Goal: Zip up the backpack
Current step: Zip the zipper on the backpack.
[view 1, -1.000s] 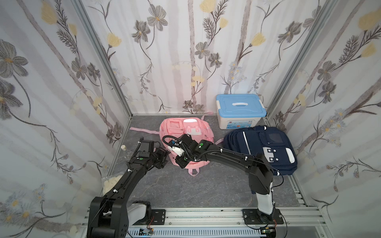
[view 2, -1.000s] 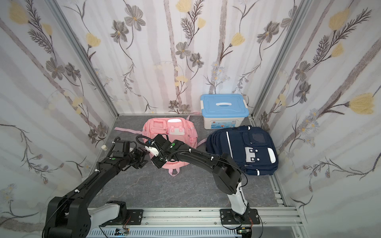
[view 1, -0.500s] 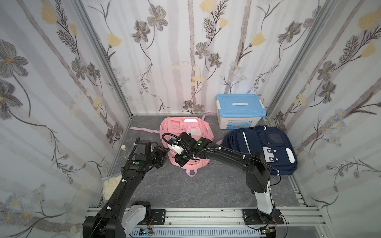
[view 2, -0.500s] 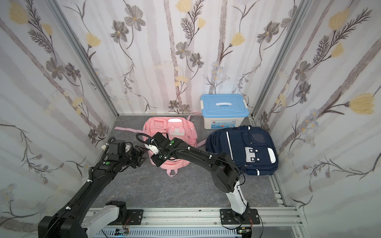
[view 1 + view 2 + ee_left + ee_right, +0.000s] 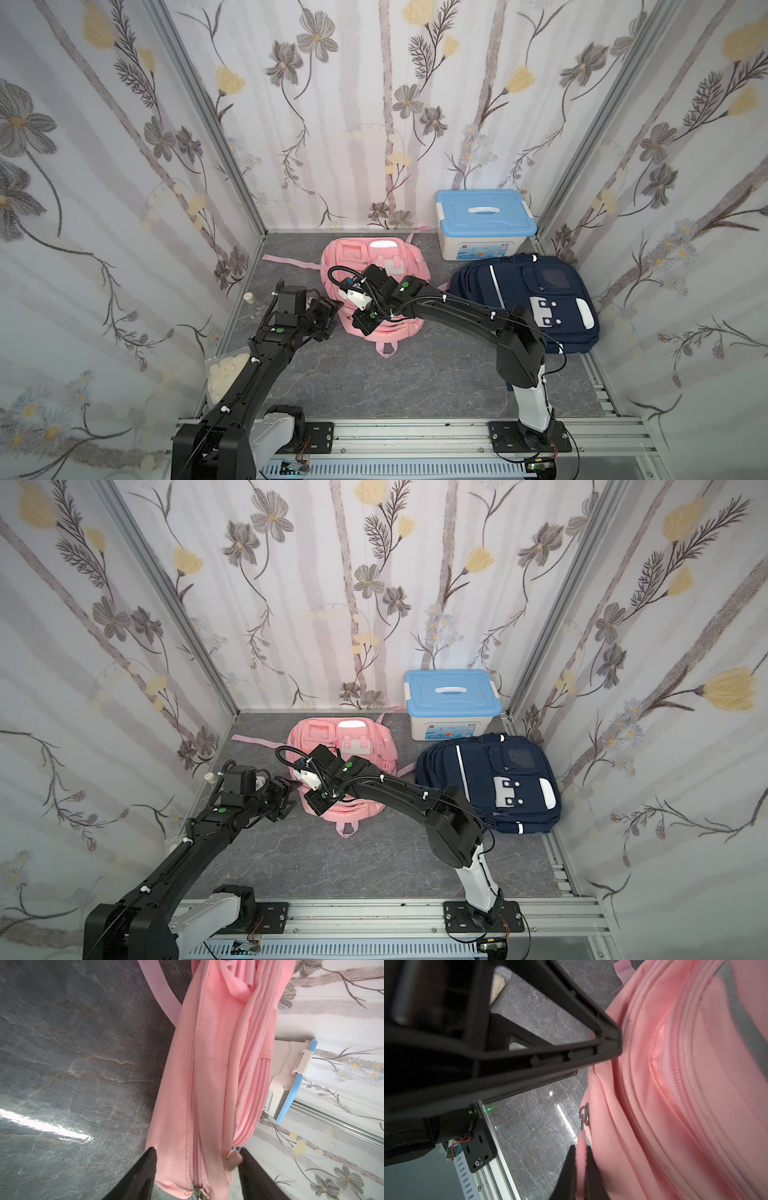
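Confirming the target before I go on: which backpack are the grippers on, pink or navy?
The pink backpack: the right gripper pinches its zipper pull and the left gripper straddles its corner. The navy backpack lies untouched.

We count two slim arms, the left arm (image 5: pixel 266 365) and the right arm (image 5: pixel 465 320), both matt black for most of their length. Each carries a round green dot (image 5: pixel 279 331) on a link far from the rail (image 5: pixel 415 434), and white cable ties (image 5: pixel 444 298) cinch a black cable along the tubes. At the right arm's end farthest from the rail, a ribbed black hose (image 5: pixel 337 268) loops beside a white housing (image 5: pixel 353 296). Nearest the rail each arm turns white (image 5: pixel 534 405) and stands on a black slotted plate (image 5: pixel 477 1147) with a silver screw (image 5: pixel 479 1162); thin red wires (image 5: pixel 464 1139) trail beside it. The left pincer (image 5: pixel 332 319) has black fingers (image 5: pixel 550 1056) built as open triangles.
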